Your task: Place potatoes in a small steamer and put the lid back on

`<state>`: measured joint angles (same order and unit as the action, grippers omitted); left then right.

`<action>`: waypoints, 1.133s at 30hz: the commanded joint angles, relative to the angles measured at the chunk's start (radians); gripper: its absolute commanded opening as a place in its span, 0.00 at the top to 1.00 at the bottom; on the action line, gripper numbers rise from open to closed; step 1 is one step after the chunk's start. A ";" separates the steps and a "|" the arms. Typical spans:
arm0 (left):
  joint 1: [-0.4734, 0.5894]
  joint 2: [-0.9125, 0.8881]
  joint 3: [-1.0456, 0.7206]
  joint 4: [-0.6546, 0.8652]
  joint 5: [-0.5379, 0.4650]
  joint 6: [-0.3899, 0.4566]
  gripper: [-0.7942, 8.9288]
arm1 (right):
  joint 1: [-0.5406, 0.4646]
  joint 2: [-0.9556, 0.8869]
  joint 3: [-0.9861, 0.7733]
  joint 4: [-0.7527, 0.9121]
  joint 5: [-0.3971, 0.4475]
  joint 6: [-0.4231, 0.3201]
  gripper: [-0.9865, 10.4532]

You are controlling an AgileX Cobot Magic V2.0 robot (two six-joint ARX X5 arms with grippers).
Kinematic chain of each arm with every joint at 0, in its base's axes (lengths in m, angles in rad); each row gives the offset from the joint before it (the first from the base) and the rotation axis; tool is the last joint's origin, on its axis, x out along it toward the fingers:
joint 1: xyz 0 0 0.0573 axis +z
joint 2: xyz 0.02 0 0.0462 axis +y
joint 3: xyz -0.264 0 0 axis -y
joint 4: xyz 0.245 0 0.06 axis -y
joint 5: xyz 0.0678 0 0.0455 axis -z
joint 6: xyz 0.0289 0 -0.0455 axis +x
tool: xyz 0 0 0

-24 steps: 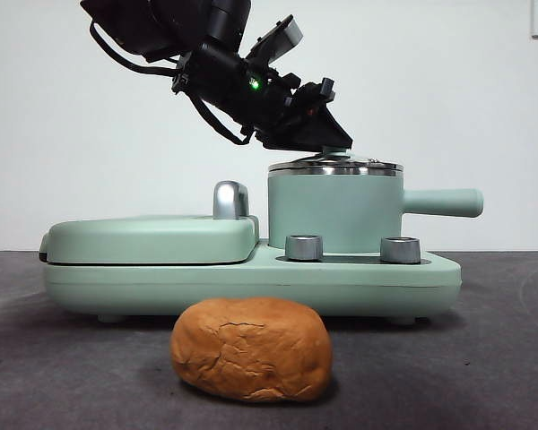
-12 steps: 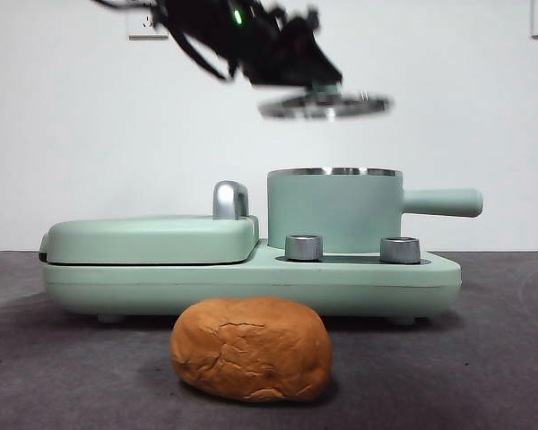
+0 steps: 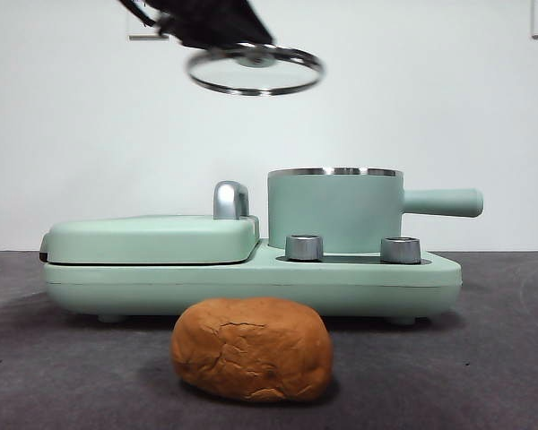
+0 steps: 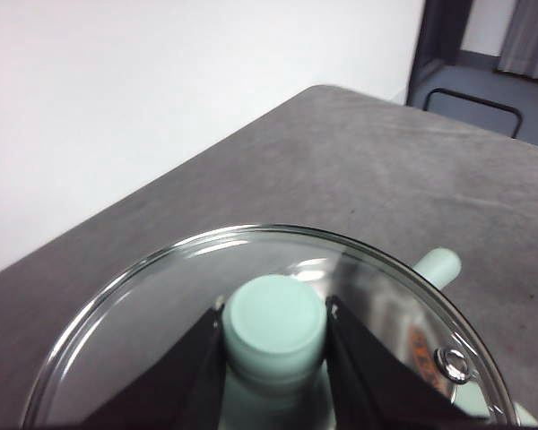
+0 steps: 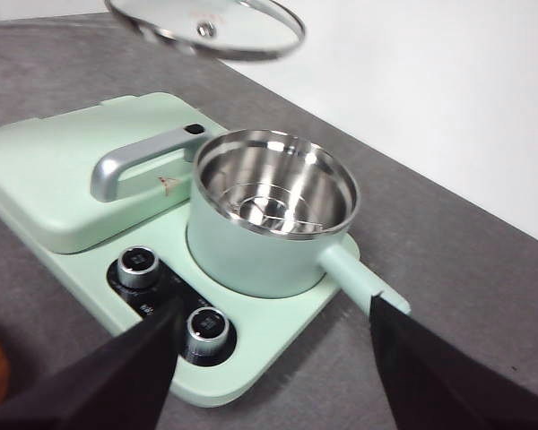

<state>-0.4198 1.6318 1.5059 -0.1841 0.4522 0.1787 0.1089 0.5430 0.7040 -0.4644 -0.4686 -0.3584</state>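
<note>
Left gripper (image 4: 273, 354) aloft, clamping one lid (image 3: 255, 70) by its knob; right gripper (image 5: 269, 358) wide; one steamer (image 3: 334, 209), one bread roll (image 3: 251, 348)

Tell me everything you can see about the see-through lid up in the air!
The lid is a round disc of clear glass with a shiny steel rim, a small steam hole near its edge and a mint-green knob in the middle. The left end effector is shut on that knob, holding the lid high, slightly tilted, above the flat griddle cover and apart from the open small steamer.
</note>
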 commanded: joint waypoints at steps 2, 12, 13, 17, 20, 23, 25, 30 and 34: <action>0.046 -0.078 0.024 -0.044 0.036 0.001 0.90 | 0.042 0.006 0.017 -0.027 -0.003 0.012 0.63; 0.147 -0.218 0.024 -0.177 0.046 0.022 0.90 | 0.236 0.138 0.017 -0.045 -0.004 0.002 0.62; 0.151 -0.226 0.024 -0.184 0.046 0.022 0.90 | 0.264 0.156 0.017 -0.045 -0.003 -0.001 0.62; 0.158 -0.251 0.024 -0.204 0.046 0.018 0.91 | 0.406 0.260 0.017 -0.037 0.007 -0.019 0.61; 0.158 -0.256 0.024 -0.214 0.046 0.013 0.91 | 0.501 0.344 0.017 -0.006 0.036 -0.019 0.60; 0.158 -0.256 0.024 -0.219 0.046 -0.004 0.91 | 0.574 0.428 0.017 0.045 0.060 -0.019 0.60; 0.158 -0.256 0.024 -0.220 0.046 -0.018 0.90 | 0.607 0.481 0.017 0.080 0.059 -0.018 0.60; 0.158 -0.256 0.024 -0.220 0.046 -0.035 0.91 | 0.668 0.609 0.017 0.160 0.078 -0.018 0.58; 0.158 -0.256 0.024 -0.214 0.046 -0.035 0.90 | 0.698 0.700 0.017 0.214 0.082 -0.018 0.58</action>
<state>-0.2584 1.3808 1.5059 -0.4294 0.4927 0.1524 0.7944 1.2247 0.7044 -0.2600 -0.3882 -0.3698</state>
